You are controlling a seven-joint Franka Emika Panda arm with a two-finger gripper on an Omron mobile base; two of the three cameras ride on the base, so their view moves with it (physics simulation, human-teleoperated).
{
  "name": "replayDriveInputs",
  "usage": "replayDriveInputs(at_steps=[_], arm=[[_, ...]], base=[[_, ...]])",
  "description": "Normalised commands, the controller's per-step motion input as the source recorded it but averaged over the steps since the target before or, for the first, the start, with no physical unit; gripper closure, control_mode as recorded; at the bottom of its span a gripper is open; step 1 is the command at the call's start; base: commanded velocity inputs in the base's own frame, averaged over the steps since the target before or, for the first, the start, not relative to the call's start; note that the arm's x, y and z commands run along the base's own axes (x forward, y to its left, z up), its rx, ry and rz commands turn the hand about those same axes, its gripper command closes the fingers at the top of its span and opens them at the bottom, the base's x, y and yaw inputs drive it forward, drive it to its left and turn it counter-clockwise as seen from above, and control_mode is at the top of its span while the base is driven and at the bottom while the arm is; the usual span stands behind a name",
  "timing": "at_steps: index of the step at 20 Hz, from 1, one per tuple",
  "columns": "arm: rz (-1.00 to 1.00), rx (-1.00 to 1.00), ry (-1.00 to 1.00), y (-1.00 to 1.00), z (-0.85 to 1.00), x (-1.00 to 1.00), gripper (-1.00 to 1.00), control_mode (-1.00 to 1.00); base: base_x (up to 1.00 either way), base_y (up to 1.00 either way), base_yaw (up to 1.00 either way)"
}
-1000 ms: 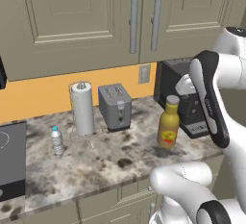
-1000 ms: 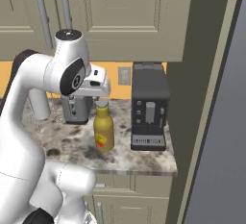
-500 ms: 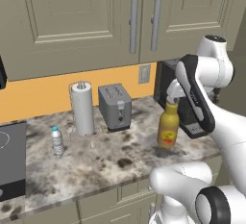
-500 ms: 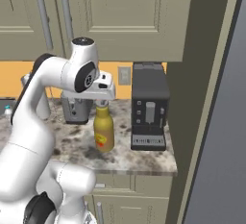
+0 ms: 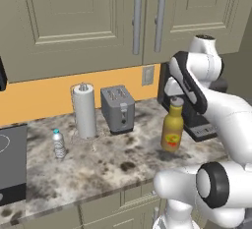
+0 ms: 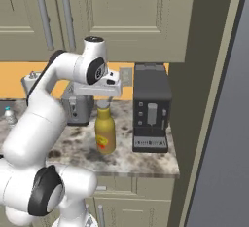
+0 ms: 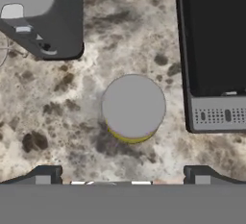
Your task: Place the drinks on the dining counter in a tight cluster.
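Gripper (image 7: 122, 177) now over juice bottle (image 5: 172, 127)

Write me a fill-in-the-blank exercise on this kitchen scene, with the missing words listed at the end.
1. The open gripper hangs directly above the ____ bottle.
2. The paper towel roll stands between the water bottle and the ____.
3. The machine right of the juice bottle is ____ in colour.
4. Seen from above, the juice bottle's cap is ____.

Missing words: juice; toaster; black; grey

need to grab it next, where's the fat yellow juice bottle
The yellow juice bottle stands on the marble worktop, between the grey toaster and black coffee machine, under the open gripper.
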Motion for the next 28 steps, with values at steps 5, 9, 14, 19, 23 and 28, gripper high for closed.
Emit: replayDriveInputs(at_steps=[5,9,14,19,23,28], arm=[[0.00,0.00,0.13,-0.18,-0.01,0.48,-1.00,-1.00],[0.00,0.00,0.09,-0.04,-0.10,0.41,-1.00,-1.00],[0.00,0.00,0.08,0.00,-0.11,0.12,-1.00,-1.00],[0.00,0.00,0.05,0.04,-0.14,-0.01,-1.00,-1.00],[-0.03,-0.01,0.00,0.17,-0.19,-0.07,-1.00,-1.00],[-0.01,-0.01,0.01,0.22,-0.17,0.00,-1.00,-1.00]], base=[[0.00,0.00,0.00],[0.00,0.00,0.00],[0.00,0.00,0.00],[0.00,0.00,0.00],[0.00,0.00,0.00],[0.00,0.00,0.00]])
